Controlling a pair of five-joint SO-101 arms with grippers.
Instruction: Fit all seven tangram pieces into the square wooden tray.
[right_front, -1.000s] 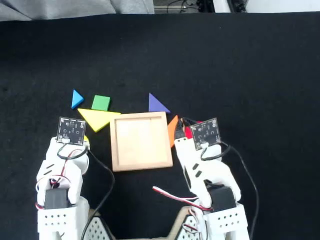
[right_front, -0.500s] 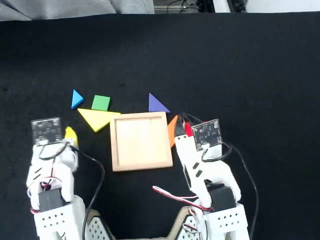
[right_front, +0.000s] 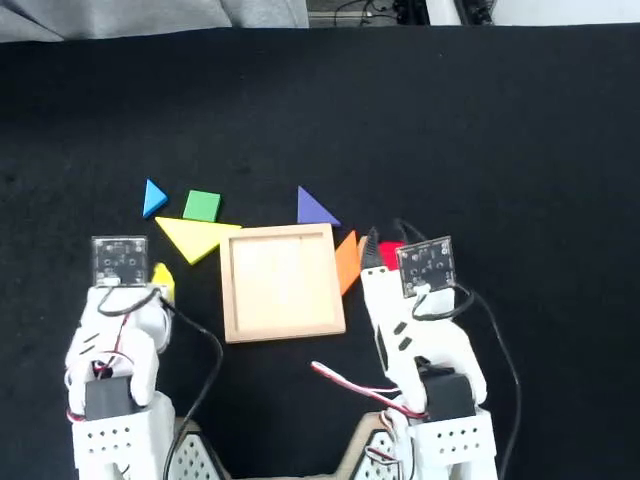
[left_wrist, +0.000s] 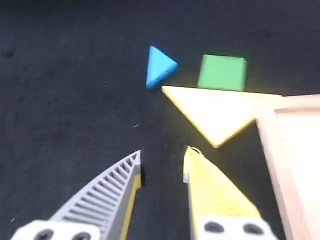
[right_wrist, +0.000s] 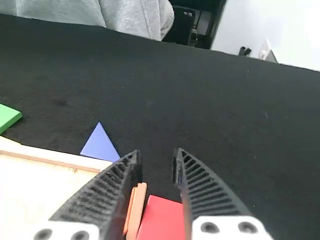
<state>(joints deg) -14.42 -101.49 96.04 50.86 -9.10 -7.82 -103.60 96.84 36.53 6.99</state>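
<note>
High view: the wooden tray (right_front: 283, 283) lies between the arms, with the yellow triangle (right_front: 195, 238) touching its corner and the orange piece (right_front: 347, 258) against its right edge.
Left wrist: the left gripper (left_wrist: 162, 162) is parted over black cloth (left_wrist: 65, 100).
Right wrist: the right gripper (right_wrist: 156, 162) is slightly parted above the red piece (right_wrist: 160, 220).

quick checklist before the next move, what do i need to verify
1. Tray empty: ok.
2. Left gripper open, holding nothing: ok.
3. Right gripper open, holding nothing: ok. It sits above the orange piece and red piece.
4. Yellow triangle apart from the tray: not ok, its corner meets the rim.
5. All seven pieces located: cannot tell. I count six, the others being the blue triangle, green square and purple triangle.
</note>
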